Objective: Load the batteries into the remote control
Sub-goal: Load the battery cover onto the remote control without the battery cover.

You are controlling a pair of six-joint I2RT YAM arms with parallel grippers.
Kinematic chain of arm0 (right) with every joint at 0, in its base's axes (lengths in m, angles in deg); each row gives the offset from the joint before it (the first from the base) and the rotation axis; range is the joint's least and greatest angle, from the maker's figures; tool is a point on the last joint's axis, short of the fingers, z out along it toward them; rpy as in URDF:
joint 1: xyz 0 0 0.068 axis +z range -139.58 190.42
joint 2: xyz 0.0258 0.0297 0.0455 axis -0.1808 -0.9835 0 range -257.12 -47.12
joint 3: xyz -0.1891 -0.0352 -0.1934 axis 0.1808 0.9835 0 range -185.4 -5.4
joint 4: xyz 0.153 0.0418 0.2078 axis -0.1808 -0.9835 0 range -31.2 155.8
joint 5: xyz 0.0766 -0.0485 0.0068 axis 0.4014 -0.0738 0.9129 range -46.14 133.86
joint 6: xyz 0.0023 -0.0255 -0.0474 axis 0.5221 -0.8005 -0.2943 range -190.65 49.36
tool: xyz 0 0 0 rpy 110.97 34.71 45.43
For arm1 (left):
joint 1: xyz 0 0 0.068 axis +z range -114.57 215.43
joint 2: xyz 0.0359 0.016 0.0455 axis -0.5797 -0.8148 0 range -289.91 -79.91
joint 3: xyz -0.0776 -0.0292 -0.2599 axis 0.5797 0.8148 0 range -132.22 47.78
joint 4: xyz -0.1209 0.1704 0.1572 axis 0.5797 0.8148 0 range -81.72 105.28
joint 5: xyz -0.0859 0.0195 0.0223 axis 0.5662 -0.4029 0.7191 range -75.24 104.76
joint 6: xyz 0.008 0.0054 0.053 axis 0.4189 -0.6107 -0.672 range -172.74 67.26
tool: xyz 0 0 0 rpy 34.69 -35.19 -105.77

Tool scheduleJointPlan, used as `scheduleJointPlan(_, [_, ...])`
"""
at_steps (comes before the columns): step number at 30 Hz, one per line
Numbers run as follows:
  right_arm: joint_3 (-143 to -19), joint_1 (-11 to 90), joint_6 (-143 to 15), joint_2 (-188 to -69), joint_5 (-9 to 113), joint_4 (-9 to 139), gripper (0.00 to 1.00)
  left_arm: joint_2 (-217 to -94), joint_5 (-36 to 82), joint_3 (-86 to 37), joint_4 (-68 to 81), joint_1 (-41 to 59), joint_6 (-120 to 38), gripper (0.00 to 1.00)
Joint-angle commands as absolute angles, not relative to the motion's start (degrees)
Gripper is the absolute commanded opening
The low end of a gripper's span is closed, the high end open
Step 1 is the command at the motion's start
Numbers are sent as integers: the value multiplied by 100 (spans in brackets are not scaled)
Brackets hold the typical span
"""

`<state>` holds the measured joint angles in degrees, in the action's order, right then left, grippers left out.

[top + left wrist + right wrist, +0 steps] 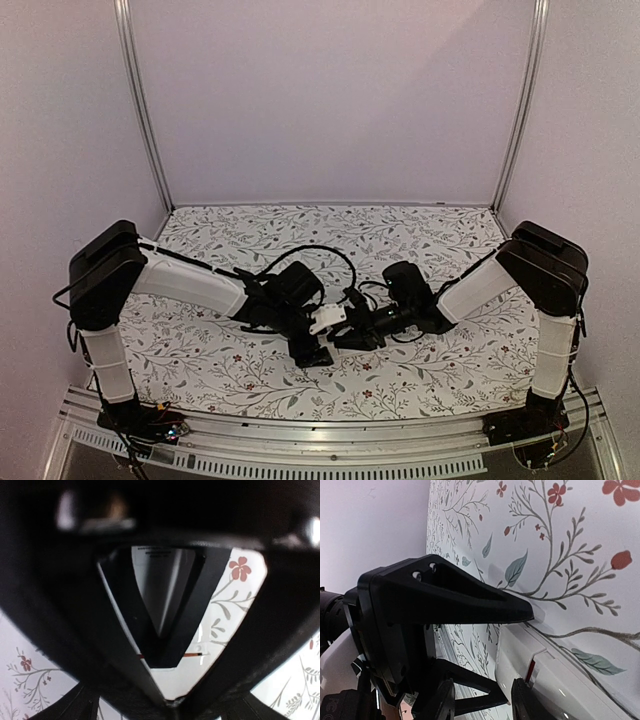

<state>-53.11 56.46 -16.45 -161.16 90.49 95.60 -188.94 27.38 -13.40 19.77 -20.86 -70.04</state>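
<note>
Here, white remote control (327, 319), thin orange-red strip, left gripper (318, 340) open around it

The right gripper (520, 655) lies sideways along the floral-printed table surface (560, 550). Its upper black finger (470, 597) tapers to a tip just above the near end of the remote control (555, 677). The white remote control lies against the table surface, with a small red mark at a step in its casing. A second black finger (470, 692) sits below the upper finger, left of the remote control. The jaws stand apart. A plain wall (370, 525) borders the table surface.
</note>
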Motion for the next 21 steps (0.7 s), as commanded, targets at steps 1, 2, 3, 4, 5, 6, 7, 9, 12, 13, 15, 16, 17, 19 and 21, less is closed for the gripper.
scheduleJointPlan(1, [-5200, 5718, -1704, -16165, 8704, 8952, 40, -18537, 2570, -1109, 1601, -1962, -6839, 88])
scheduleJointPlan(2, [-5199, 5718, -1703, -16157, 8703, 8953, 40, -18455, 2549, -1062, 1552, -1948, -6816, 90])
scheduleJointPlan(3, [-5194, 5720, -1703, -16156, 8702, 8953, 40, -18360, 2495, -1005, 1486, -1938, -6790, 92])
scheduleJointPlan(4, [-5190, 5718, -1703, -16151, 8696, 8955, 40, -18240, 2479, -926, 1424, -1929, -6751, 94])
scheduleJointPlan(5, [-5190, 5721, -1706, -16143, 8693, 8961, 40, -18146, 2473, -839, 1340, -1913, -6703, 94])
scheduleJointPlan(6, [-5190, 5719, -1697, -16132, 8695, 8962, 40, -18037, 2451, -746, 1233, -1893, -6634, 95])
scheduleJointPlan(7, [-5190, 5724, -1695, -16110, 8693, 8966, 40, -17937, 2411, -670, 1141, -1875, -6569, 96])
scheduleJointPlan(9, [-5182, 5722, -1703, -16065, 8686, 8971, 40, -17713, 2382, -460, 959, -1841, -6432, 96])
scheduleJointPlan(12, [-5166, 5722, -1706, -15929, 8680, 9019, 39, -17440, 2302, -192, 604, -1792, -6176, 96])
scheduleJointPlan(13, [-5164, 5718, -1704, -15858, 8710, 9068, 38, -17340, 2255, -89, 524, -1780, -6083, 96])
scheduleJointPlan(15, [-5175, 5720, -1679, -15716, 8745, 9156, 37, -17120, 2073, 145, 298, -1754, -5834, 96])
scheduleJointPlan(16, [-5176, 5719, -1673, -15632, 8761, 9222, 36, -16994, 1999, 268, 172, -1749, -5652, 96])
scheduleJointPlan(17, [-5179, 5723, -1669, -15563, 8767, 9271, 36, -16878, 1854, 383, 1, -1744, -5505, 96])
scheduleJointPlan(19, [-5225, 5718, -1664, -15372, 8800, 9290, 35, -16659, 1613, 549, -127, -1739, -5310, 96])
scheduleJointPlan(21, [-5278, 5725, -1678, -15231, 8859, 9293, 35, -16481, 1346, 678, -207, -1739, -4956, 96])
